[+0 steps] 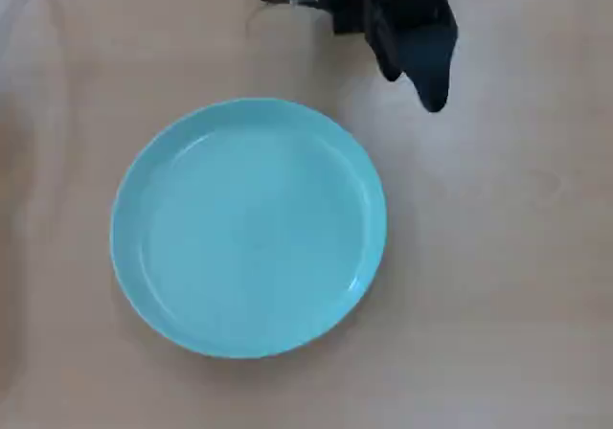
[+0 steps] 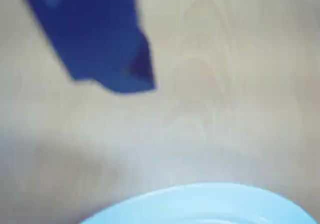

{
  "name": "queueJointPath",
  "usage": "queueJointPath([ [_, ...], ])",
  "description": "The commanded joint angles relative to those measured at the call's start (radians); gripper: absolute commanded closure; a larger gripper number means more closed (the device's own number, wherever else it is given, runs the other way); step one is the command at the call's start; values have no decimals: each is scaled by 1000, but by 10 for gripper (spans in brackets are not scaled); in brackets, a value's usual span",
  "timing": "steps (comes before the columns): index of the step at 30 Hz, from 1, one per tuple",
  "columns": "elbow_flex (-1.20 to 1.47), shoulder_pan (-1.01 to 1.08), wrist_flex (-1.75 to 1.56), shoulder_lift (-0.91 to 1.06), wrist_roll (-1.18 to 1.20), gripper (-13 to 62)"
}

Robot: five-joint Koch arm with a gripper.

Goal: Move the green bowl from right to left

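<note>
Bowl: green bowl [image 1: 249, 228] flat on wooden table [image 1: 498, 257], left of centre in overhead view, empty, upright. Gripper [image 1: 429, 94] at top edge, up-right of bowl rim, apart from it, not touching. Only one dark tip shows; jaw state cannot be told. Wrist view blurred: gripper [image 2: 125, 81] upper left, bowl rim [image 2: 200, 204] at bottom edge.
</note>
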Motion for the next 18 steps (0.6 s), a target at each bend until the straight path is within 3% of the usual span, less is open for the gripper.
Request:
queueJointPath([
  [1, -8, -71, -55, 37, -5, -33],
  [18, -8, -71, -55, 37, 2, -33],
])
